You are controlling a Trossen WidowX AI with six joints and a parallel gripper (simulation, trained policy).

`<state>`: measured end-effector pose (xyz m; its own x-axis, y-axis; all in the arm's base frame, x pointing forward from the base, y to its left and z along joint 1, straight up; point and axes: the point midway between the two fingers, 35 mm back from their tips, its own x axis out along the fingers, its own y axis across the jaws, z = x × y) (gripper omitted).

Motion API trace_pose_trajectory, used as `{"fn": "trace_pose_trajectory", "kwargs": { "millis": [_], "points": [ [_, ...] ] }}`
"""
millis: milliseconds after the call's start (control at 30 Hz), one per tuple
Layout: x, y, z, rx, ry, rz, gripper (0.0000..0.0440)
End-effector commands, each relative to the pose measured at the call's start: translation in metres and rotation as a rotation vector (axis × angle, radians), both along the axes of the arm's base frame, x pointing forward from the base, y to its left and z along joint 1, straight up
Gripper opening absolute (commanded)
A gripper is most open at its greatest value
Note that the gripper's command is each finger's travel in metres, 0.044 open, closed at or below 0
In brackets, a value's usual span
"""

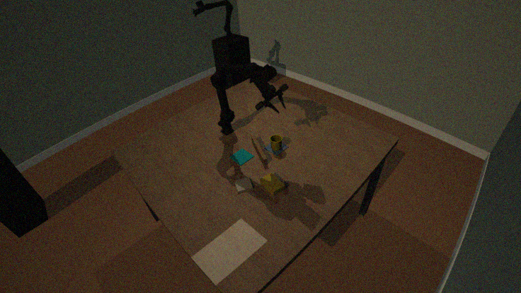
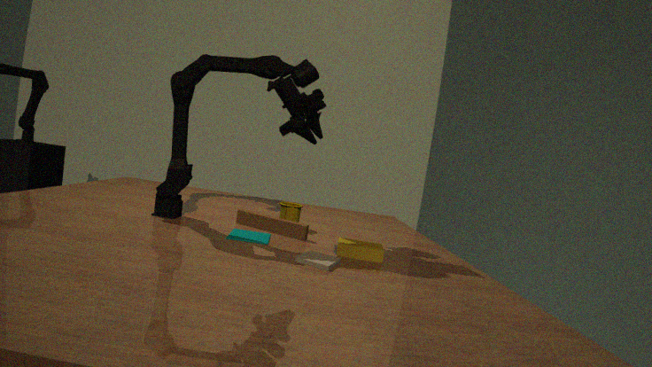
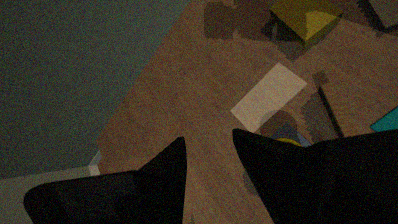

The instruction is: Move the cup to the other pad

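A yellow cup [image 1: 276, 142] [image 2: 291, 212] stands upright on the blue pad [image 1: 282, 148]. In the wrist view only a thin arc of the cup [image 3: 287, 141] shows behind the right finger. The teal pad [image 1: 242, 156] [image 2: 249, 236] [image 3: 389, 121] lies bare on the other side of a low wooden wall. My gripper [image 1: 282, 110] [image 2: 318, 140] [image 3: 208, 138] is partly open and empty, high above the table and tilted downward. It is well clear of the cup. Marbles inside the cup cannot be made out.
The low wooden wall [image 1: 259, 151] [image 2: 272, 224] stands between the two pads. A yellow block [image 1: 272, 183] [image 2: 360, 251] [image 3: 305, 20] and a flat whitish block [image 1: 243, 185] [image 2: 319, 261] lie beyond its far end. A large pale sheet [image 1: 229, 251] lies near the table edge.
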<state>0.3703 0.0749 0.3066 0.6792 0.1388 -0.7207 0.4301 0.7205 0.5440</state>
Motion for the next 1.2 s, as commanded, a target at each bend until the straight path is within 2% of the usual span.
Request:
{"fn": "trace_pose_trajectory", "kwargs": {
  "millis": [0, 500, 1167],
  "points": [
    [0.001, 0.004, -0.010, 0.023, 0.078, -0.029, 0.0166],
    [-0.004, 0.005, -0.046, 0.027, 0.314, -0.121, 0.0143],
    [-0.023, -0.003, -0.110, -0.080, 0.642, -0.190, 0.0163]
  ]
}}
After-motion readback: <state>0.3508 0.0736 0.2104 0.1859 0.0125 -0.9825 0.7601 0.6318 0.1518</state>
